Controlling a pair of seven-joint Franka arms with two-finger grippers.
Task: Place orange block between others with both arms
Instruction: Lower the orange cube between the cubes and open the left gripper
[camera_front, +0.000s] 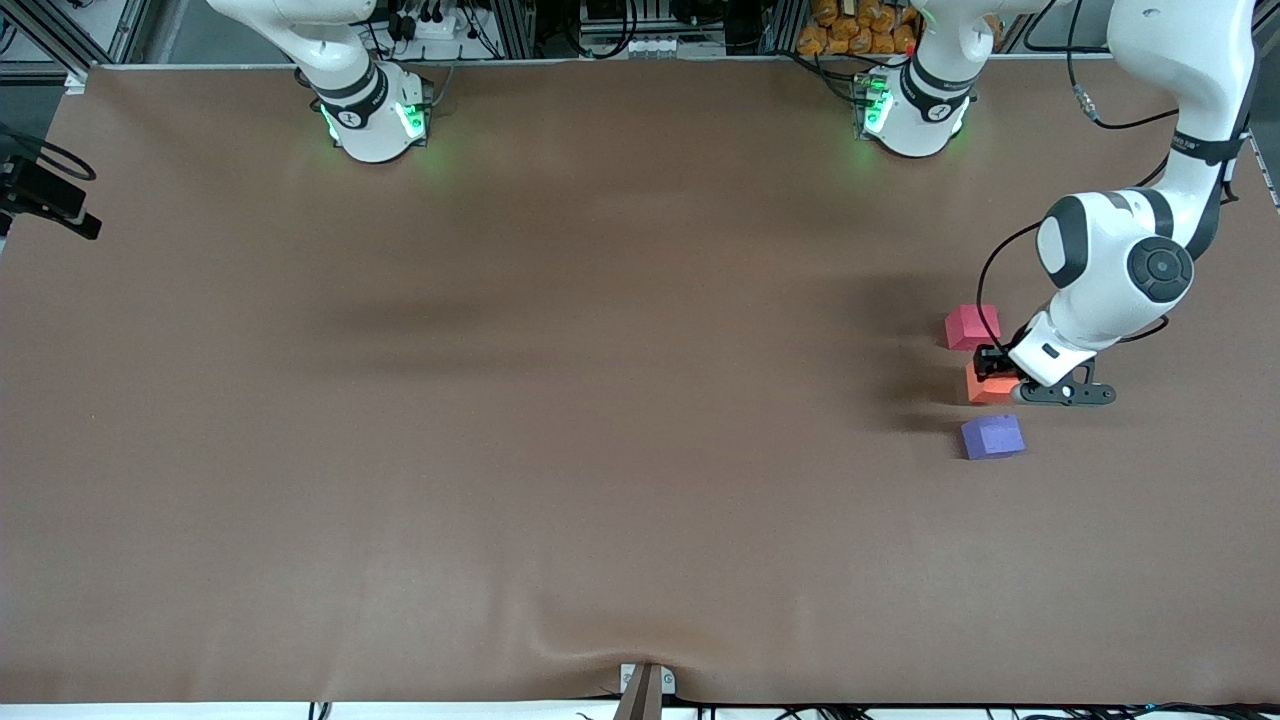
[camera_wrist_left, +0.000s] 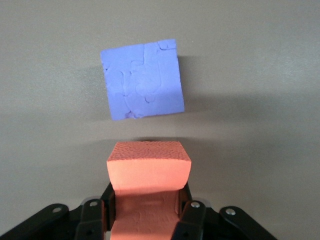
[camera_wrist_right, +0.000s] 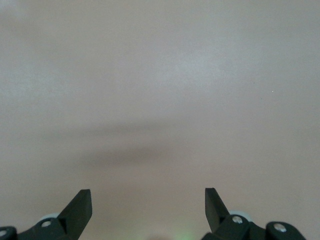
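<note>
Between the pinkish-red cube (camera_front: 972, 327) and blue-purple cube (camera_front: 992, 437), left jaws pinch the bright, seemingly grainy orange block (camera_wrist_left: 149, 167); right jaws spread.

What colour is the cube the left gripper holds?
Bright orange foam cube, clearest in the left wrist view.

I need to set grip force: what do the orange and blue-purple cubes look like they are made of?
Orange cube: probably soft matte foam; grainy, pebbled face, sides bowed in where the shut left gripper squeezes it. Blue-purple cube: likely matte foam too; dull, with jigsaw-like seams as if built from interlocking pieces.
</note>
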